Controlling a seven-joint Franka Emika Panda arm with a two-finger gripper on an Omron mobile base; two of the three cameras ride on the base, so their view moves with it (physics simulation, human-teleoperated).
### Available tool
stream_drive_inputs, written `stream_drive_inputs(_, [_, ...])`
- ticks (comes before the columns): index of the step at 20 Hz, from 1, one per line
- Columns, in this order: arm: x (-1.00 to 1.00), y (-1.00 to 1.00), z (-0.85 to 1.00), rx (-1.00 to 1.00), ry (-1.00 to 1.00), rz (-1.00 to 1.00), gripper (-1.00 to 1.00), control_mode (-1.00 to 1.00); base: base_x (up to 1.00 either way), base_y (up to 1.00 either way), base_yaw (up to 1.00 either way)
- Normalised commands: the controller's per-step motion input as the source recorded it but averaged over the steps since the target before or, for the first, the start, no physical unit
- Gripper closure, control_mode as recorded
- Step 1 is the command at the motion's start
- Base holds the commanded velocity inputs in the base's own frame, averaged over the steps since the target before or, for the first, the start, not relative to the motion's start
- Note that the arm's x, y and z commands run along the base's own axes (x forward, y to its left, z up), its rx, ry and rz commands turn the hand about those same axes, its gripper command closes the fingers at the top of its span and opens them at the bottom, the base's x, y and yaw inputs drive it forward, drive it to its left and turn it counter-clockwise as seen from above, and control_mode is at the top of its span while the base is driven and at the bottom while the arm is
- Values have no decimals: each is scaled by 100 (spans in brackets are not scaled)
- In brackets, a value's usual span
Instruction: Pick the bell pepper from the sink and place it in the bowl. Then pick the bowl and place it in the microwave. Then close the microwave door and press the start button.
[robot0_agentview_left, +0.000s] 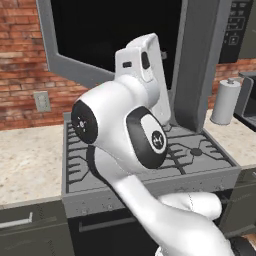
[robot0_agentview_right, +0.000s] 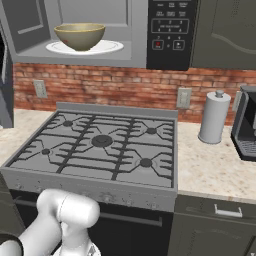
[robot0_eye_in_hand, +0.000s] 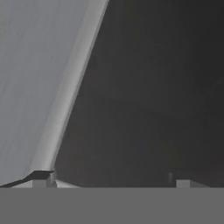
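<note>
Spread, empty tool (robot0_eye_in_hand: 109, 179) faces microwave door (robot0_eye_in_hand: 144, 96); stove (robot0_agentview_right: 100, 145) fronts brick wall (robot0_agentview_right: 110, 85).

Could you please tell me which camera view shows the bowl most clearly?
The right base view: the bowl sits on the white plate inside the open microwave, unobstructed. The left base and hand views face the microwave door instead.

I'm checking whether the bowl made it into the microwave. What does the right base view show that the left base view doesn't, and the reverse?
Right base view alone: the bowl sitting on the white turntable plate inside the microwave.

Left base view alone: the microwave door swung open, with the arm reaching up against it.

Both: the stove, the brick wall and the paper towel roll.
</note>
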Motion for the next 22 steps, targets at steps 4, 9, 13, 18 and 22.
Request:
stream_drive_inputs(4, [81, -60, -3, 5, 13, 0, -100, -100, 0, 0, 0])
stream_drive_inputs(9, [99, -56, -1, 5, 17, 0, -100, -100, 0, 0, 0])
stream_drive_inputs(13, [97, -52, 0, 10, 19, 0, -100, -100, 0, 0, 0])
stream_drive_inputs(18, [82, -50, 0, 14, 16, 2, -100, -100, 0, 0, 0])
stream_drive_inputs(22, [59, -34, 1, 11, 8, 9, -100, -100, 0, 0, 0])
